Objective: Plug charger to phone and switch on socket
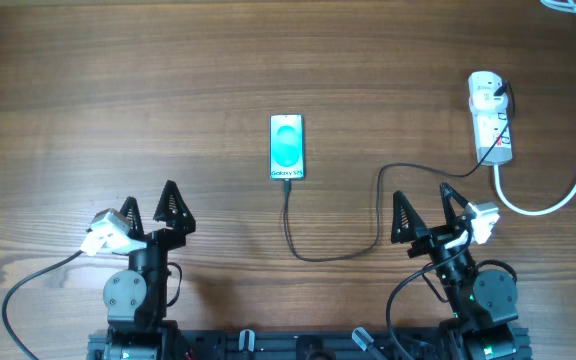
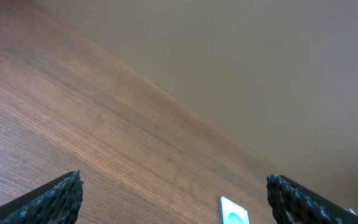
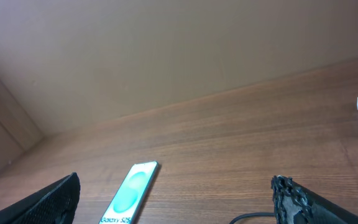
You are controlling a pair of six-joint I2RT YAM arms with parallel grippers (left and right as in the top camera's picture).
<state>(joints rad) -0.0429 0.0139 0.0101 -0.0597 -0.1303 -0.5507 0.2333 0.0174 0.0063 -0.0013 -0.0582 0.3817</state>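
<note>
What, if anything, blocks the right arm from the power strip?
Nothing, so probably yes: only the thin black cable lies flat on the table between the open right gripper and the power strip.

Robot lab: L arm [image 1: 133, 288], R arm [image 1: 480, 295], wood table [image 1: 118, 80].

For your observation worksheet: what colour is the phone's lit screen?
Teal-green, with a white edge; the phone shows best in the overhead view.
</note>
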